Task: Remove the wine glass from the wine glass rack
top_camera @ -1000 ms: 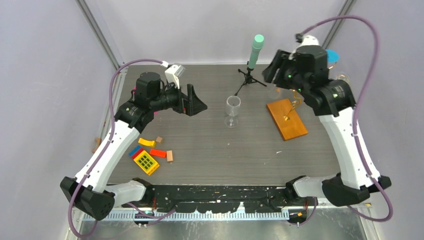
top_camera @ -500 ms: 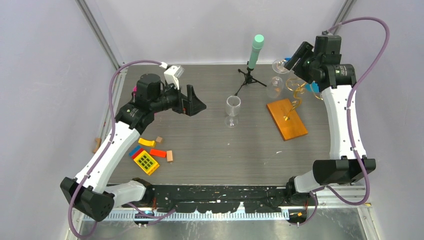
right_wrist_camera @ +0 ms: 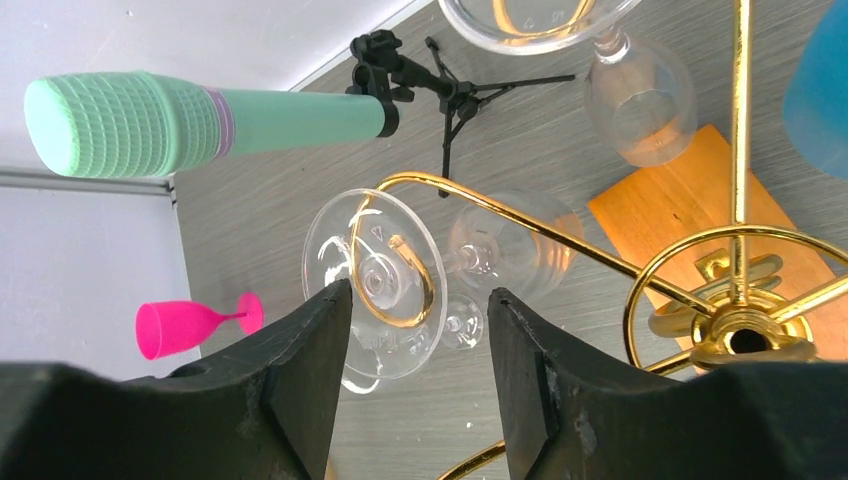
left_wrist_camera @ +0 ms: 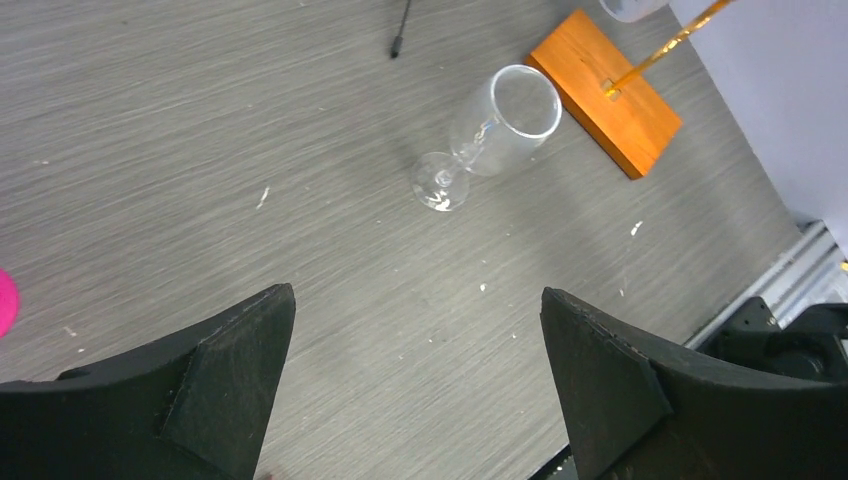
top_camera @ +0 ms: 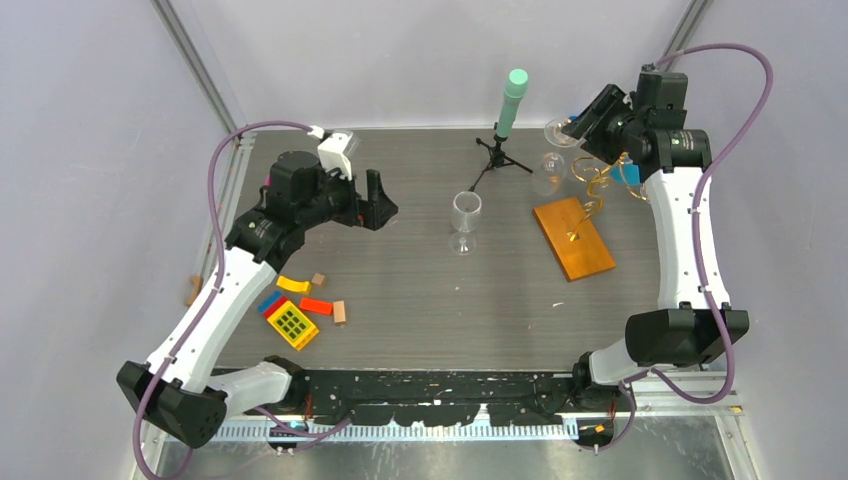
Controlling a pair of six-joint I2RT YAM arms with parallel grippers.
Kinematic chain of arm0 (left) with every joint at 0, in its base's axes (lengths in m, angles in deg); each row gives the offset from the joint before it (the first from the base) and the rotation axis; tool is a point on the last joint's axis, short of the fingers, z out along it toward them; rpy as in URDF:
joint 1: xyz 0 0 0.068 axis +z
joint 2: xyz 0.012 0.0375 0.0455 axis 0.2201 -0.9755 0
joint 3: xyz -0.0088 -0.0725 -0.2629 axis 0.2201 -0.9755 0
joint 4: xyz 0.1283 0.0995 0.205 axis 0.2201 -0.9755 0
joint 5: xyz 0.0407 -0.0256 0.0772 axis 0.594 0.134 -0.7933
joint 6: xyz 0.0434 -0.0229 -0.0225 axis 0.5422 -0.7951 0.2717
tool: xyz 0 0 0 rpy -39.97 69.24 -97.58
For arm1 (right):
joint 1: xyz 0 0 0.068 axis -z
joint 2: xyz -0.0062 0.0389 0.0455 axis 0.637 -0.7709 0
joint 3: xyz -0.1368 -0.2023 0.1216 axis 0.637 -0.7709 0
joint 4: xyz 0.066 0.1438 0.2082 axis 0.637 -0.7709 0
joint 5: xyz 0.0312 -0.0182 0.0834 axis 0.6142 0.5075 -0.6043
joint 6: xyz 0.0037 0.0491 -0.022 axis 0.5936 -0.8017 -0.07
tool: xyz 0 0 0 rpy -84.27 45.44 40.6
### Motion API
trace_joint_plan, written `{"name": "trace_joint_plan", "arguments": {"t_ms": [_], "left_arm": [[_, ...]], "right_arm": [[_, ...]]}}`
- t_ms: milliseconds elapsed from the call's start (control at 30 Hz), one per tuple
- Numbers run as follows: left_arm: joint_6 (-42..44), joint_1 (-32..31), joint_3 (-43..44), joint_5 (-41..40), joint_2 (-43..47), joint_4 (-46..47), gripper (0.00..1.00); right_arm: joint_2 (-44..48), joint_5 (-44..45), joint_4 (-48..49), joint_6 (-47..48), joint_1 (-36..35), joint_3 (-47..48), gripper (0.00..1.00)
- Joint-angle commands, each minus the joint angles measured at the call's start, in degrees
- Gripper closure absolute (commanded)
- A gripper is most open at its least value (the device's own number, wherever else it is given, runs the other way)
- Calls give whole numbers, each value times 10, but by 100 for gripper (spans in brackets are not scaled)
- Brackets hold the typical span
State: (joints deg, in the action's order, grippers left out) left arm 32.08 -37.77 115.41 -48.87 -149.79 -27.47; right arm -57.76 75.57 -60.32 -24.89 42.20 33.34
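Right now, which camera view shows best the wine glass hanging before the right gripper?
The right wrist view: the hanging wine glass is large, its foot held in the rack's gold curl, just beyond the open right gripper. The top external view shows it small and faint. The left wrist view misses it, showing the rack's wooden base.

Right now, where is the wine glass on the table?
In the top view, the wine glass stands upright between the left gripper and the wooden base, just in front of the black tripod.
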Motion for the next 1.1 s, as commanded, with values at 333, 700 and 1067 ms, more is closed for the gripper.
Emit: {"name": "trace_joint_plan", "arguments": {"t_ms": [333,700,1067], "left_arm": [[16,1,3,-42,22,1,4],[17,1,-3,-43,26,2,4],[19,1,-7,-46,26,5,4]], "right_arm": [[1,-16,56,20,2,-27,58],[4,24,68,37,2,-31,73],[16,6,94,25,2,-38,88]]}}
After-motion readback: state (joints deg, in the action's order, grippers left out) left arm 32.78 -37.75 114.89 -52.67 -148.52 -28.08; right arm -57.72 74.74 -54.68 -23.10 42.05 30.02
